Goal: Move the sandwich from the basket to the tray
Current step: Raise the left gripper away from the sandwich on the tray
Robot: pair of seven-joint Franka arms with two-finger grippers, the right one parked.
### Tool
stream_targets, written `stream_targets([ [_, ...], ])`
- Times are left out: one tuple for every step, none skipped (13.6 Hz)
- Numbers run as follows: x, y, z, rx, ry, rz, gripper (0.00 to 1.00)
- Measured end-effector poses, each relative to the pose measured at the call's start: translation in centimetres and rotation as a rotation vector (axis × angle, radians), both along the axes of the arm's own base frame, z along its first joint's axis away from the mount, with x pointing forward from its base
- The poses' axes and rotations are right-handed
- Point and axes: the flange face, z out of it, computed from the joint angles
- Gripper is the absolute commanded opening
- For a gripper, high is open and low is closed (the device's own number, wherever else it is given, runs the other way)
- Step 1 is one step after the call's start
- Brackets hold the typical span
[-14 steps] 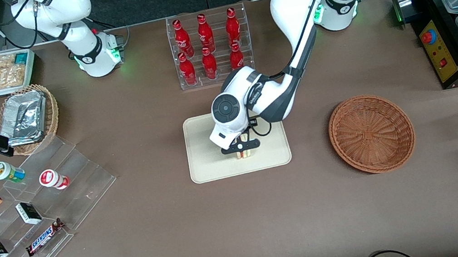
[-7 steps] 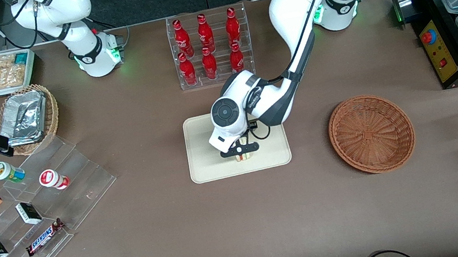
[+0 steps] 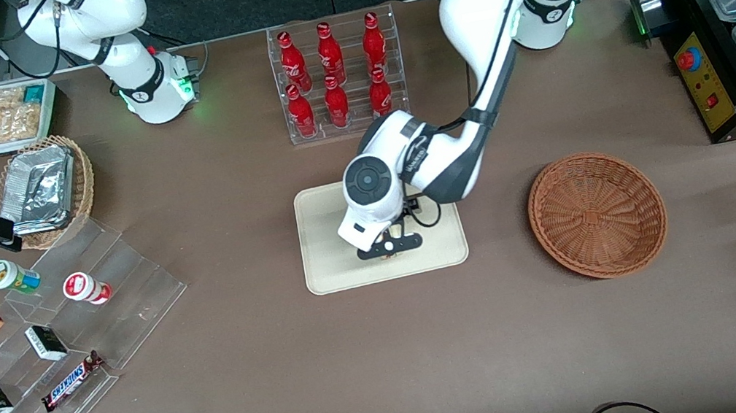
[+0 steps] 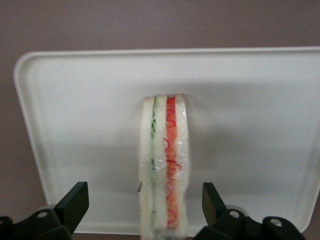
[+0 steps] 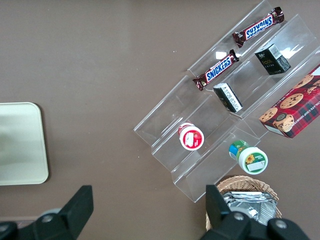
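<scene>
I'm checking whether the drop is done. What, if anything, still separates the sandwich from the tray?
Nothing visible. The sandwich already stands on its edge on the tray, and the open gripper straddles it with a gap on each side. The basket holds nothing.

the sandwich (image 4: 164, 165) wears clear glossy film over soft pale bread. the tray (image 4: 75, 125) is smooth matt cream plastic. the basket (image 3: 597, 214) is rough reddish-brown woven wicker. the gripper (image 4: 145, 220), above the tray with fingers spread, has matt black plastic fingers (image 4: 74, 202). the bench (image 3: 362, 355) looks matt brown.
</scene>
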Motion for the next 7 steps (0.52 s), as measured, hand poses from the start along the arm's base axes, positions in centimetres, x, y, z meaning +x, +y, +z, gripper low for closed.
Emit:
stream_targets([
  [0.8, 0.8, 1.3, -0.006, 0.002, -0.032, 1.00],
  [1.6, 1.8, 2.5, -0.010, -0.001, -0.063, 1.00],
  [2.7, 3.5, 3.8, -0.010, 0.004, -0.095, 1.00],
  [3.7, 5.6, 5.0, -0.009, 0.020, -0.133, 1.00],
  [4.7, 7.7, 6.3, -0.010, 0.032, -0.163, 1.00],
  [5.6, 9.8, 7.6, -0.009, 0.031, -0.173, 1.00],
  [6.5, 12.0, 8.8, -0.006, 0.020, -0.166, 1.00],
])
